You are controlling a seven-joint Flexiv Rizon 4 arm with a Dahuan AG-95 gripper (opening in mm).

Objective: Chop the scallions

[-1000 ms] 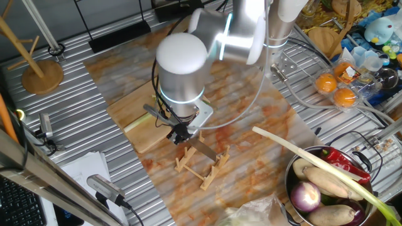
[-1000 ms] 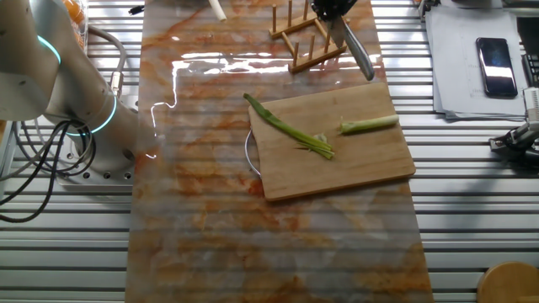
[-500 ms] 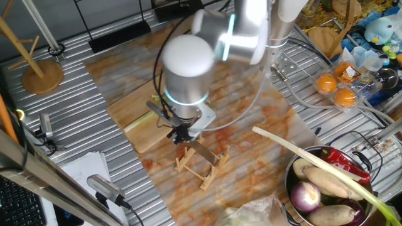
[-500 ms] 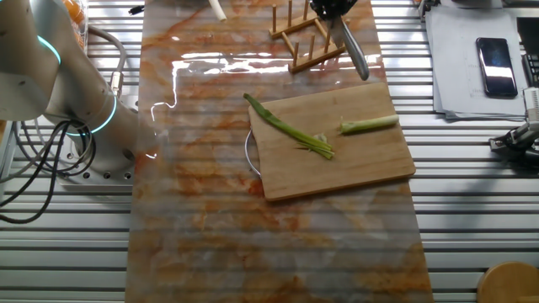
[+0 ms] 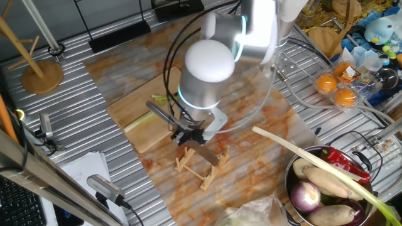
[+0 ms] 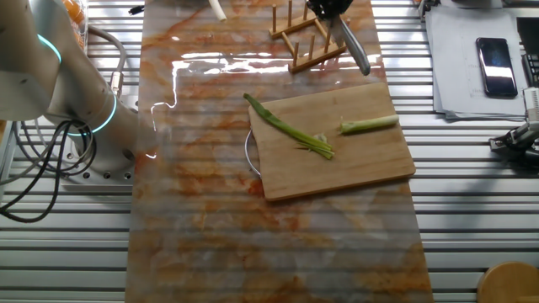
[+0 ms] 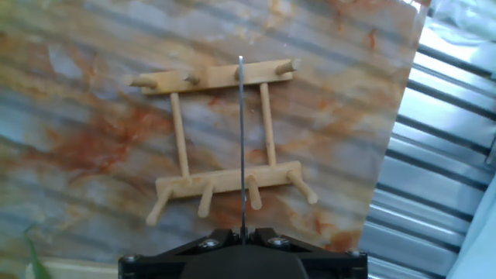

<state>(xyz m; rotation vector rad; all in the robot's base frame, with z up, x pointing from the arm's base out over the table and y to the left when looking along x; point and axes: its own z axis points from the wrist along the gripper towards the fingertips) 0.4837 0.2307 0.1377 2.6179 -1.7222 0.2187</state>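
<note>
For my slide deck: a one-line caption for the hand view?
End effector holds knife edge-on above the wooden rack on the marbled mat.

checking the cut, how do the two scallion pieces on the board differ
The long green piece is thin, dark green and lies diagonally, its tip poking past the cutting board's upper left edge. The short pale piece is thicker, whitish-green, nearly level and wholly on the board. The long piece ends frayed at its cut end; the short one looks cleaner. Both lie flat, apart from each other, untouched by the gripper.
</note>
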